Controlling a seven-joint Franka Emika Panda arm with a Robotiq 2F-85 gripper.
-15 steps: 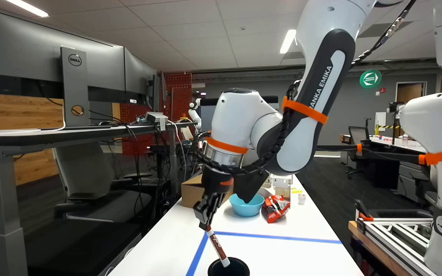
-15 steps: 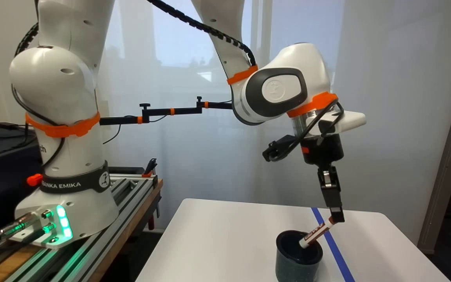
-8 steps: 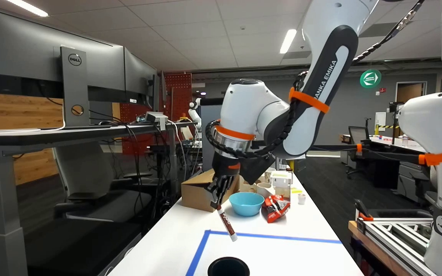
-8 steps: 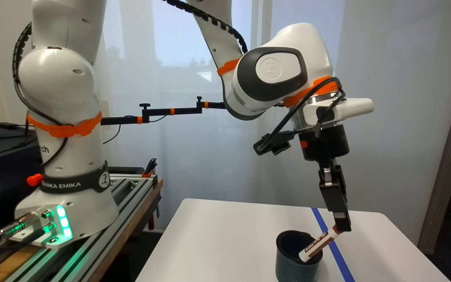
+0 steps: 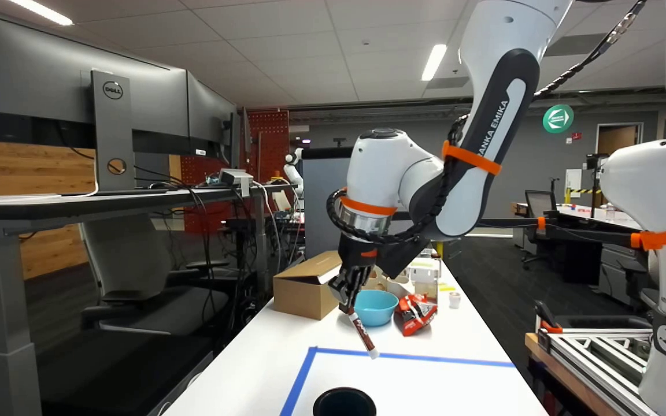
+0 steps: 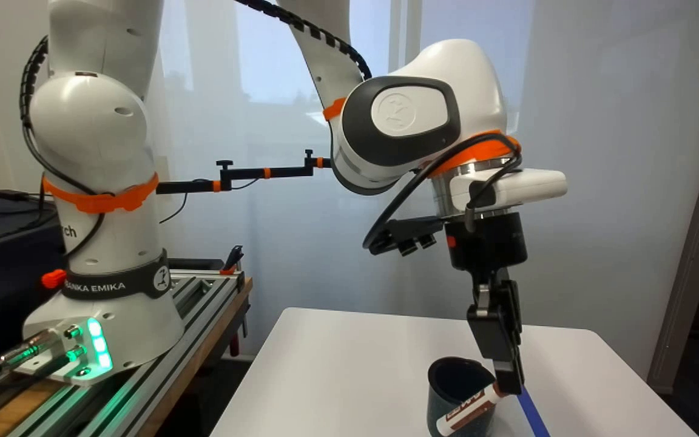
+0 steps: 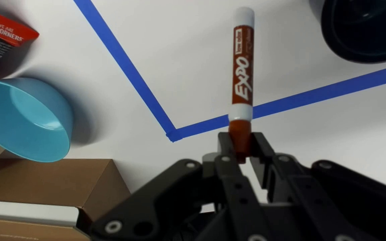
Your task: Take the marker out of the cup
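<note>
The marker point(image 7: 243, 63) is brown-red with white lettering and a white end. It is outside the cup, tilted in the air above the table, and also shows in both exterior views point(image 5: 363, 335) point(image 6: 469, 413). My gripper point(image 7: 241, 142) is shut on the marker's brown-red cap end, with one finger on each side. The gripper also shows in both exterior views point(image 5: 347, 309) point(image 6: 511, 385). The dark round cup point(image 6: 439, 405) stands upright on the table, partly behind the marker in that view. It also shows in an exterior view point(image 5: 344, 403) and in the wrist view point(image 7: 364, 36), apart from the marker.
A light-blue bowl point(image 5: 376, 307), a red snack bag point(image 5: 415, 315) and a cardboard box point(image 5: 304, 292) stand farther along the white table point(image 5: 454, 387). Blue tape point(image 7: 126, 67) marks a corner on it. More containers stand behind the bowl.
The marker's white end was in the cup a second ago and is now out of it. The gripper has lifted and carried the marker away from the cup, toward the bowl.
</note>
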